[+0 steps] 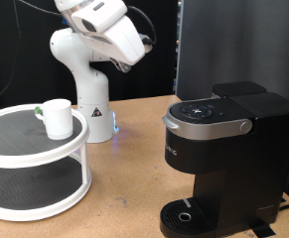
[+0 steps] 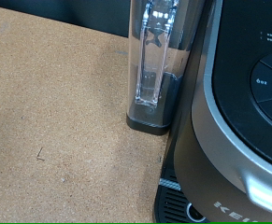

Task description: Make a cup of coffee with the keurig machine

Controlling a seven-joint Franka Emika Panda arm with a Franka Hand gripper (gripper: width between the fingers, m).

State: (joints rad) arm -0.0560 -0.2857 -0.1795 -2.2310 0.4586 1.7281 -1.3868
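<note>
The cup (image 1: 57,117), a small white mug with a greenish handle, stands on the top tier of a round white two-tier stand (image 1: 25,149) at the exterior view's left. The keurig machine (image 1: 228,149) is a black box with a silver-rimmed lid, which is down, at the exterior view's right; its round drip base (image 1: 189,216) has nothing on it. My gripper (image 1: 127,61) hangs high above the table between the two, touching nothing. The wrist view shows the machine's top and buttons (image 2: 252,103) and its clear water tank (image 2: 159,56); no fingers show there.
The white robot arm base (image 1: 89,89) stands at the back, between the stand and the machine. The table is brown board (image 2: 61,121). A dark panel (image 1: 233,40) rises behind the machine.
</note>
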